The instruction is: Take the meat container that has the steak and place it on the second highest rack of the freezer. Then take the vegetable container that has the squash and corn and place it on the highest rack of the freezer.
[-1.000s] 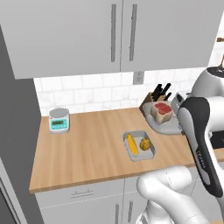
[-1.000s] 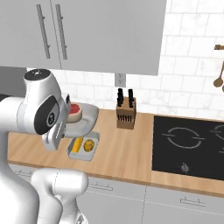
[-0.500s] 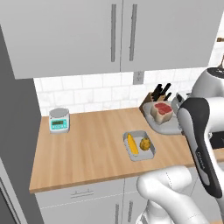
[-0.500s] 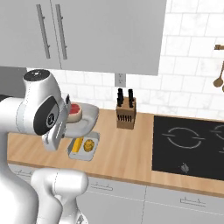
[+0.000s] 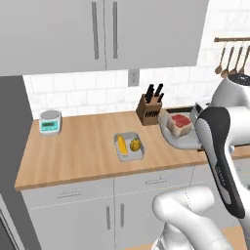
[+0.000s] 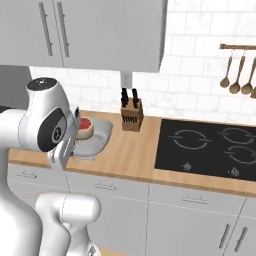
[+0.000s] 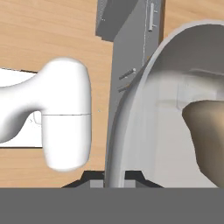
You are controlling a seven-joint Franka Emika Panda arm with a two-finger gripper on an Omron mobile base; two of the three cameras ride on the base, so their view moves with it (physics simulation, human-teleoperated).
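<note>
The meat container point(image 5: 177, 136) is a pale grey tray held above the counter's right part, with the red steak point(image 5: 180, 120) lying in it. From the right base view the steak point(image 6: 85, 125) and the tray point(image 6: 98, 136) show just right of my arm. In the hand view my gripper point(image 7: 114, 177) is shut on the tray's curved rim point(image 7: 131, 113). The vegetable container point(image 5: 130, 156) rests mid-counter, holding the corn point(image 5: 121, 145) and the squash point(image 5: 135, 144). The freezer's grey side point(image 5: 10, 146) stands at the left edge; its racks are out of view.
A knife block point(image 5: 149, 108) stands at the back wall close behind the held tray. A small scale point(image 5: 50, 122) sits at the counter's back left. The black hob point(image 6: 207, 147) lies to the right, with utensils point(image 6: 240, 77) hanging above it.
Both base views have shifted as a whole, so the base has moved. The meat container stays in my shut gripper; the vegetable container has not moved on the counter.
</note>
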